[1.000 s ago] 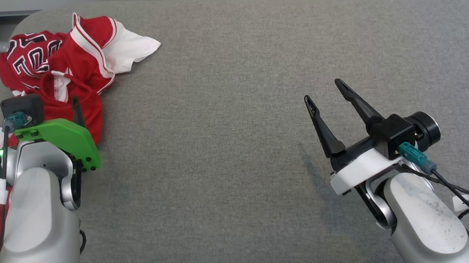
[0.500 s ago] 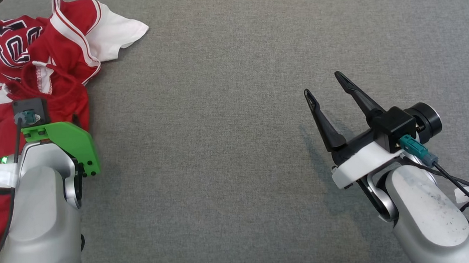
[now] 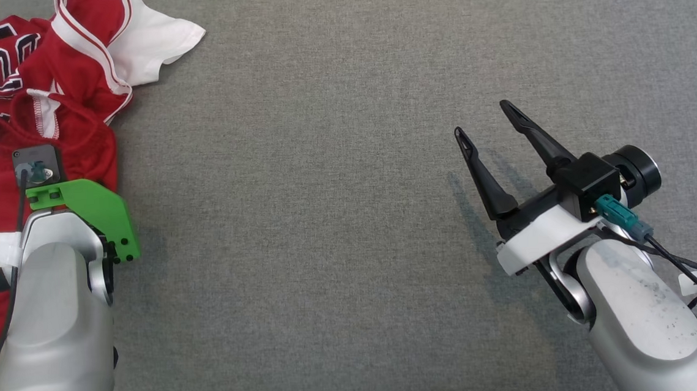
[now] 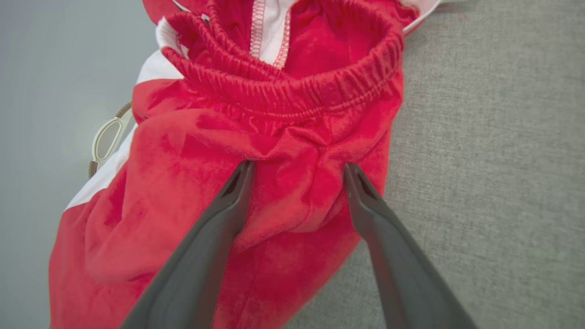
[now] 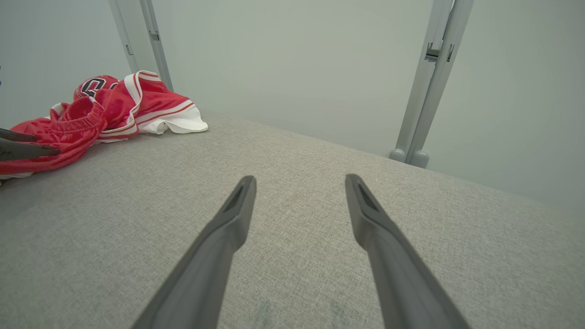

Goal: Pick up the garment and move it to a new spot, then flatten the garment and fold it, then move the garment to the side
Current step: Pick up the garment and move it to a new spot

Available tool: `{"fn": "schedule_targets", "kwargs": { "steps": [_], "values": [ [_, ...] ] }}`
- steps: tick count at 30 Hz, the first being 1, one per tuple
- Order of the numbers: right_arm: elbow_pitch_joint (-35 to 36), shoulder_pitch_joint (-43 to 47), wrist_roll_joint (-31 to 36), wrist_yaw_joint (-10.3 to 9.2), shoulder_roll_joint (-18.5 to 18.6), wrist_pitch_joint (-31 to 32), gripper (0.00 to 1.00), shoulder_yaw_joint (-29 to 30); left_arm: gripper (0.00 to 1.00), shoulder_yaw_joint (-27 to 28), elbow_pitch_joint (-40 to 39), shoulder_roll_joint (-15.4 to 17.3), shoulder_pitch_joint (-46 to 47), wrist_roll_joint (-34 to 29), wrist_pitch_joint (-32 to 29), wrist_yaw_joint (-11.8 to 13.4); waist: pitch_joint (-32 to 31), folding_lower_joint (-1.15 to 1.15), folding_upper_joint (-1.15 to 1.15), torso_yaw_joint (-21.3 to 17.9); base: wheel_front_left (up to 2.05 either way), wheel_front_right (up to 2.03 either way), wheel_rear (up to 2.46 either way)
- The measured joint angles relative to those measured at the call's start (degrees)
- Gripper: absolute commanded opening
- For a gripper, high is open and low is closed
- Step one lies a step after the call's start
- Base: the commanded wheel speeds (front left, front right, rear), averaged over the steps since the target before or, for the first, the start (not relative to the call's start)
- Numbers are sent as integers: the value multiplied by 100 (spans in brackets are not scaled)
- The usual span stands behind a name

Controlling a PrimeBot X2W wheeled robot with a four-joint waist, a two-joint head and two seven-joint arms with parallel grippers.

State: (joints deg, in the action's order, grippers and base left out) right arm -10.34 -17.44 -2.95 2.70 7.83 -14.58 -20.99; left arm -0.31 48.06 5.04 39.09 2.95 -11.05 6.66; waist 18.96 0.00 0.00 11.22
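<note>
At the far left edge of the grey padded surface [image 3: 326,221], the crumpled red garment [image 3: 74,135] was seen unlifted, straddled below its waistband by the spread, unclenched left claw [image 4: 298,167], the right claw [image 3: 481,119] being held released well apart; moving, flattening and folding were judged undone.

Silver forearms [image 3: 52,339], dark gripper fingers [image 3: 477,171], green left bracket [image 3: 95,207], white right bracket [image 3: 539,240], teal connectors [image 3: 613,214], black cables [image 3: 672,255]

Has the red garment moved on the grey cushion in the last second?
No. The garment sits higher and further left in the head view, but the far edge of the grey cushion slid up too: the camera moved. Its folds look unchanged.
</note>
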Motion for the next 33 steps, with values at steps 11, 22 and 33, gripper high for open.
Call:
{"fn": "schedule_targets", "kwargs": {
  "steps": [11,22,33],
  "values": [
    [-27,-1,8,0,49,0,100,12,100,305,366,-35,188,-192,71,1,23,0,0,-30,0,0,0],
    [-52,2,5,-26,41,0,100,67,0,515,548,-120,240,-428,428,2,-75,0,0,-32,0,0,0],
    [-70,42,-71,-97,-60,0,100,179,0,311,311,-383,414,-305,1376,-12,-340,0,0,127,0,0,0]
  ]
}}
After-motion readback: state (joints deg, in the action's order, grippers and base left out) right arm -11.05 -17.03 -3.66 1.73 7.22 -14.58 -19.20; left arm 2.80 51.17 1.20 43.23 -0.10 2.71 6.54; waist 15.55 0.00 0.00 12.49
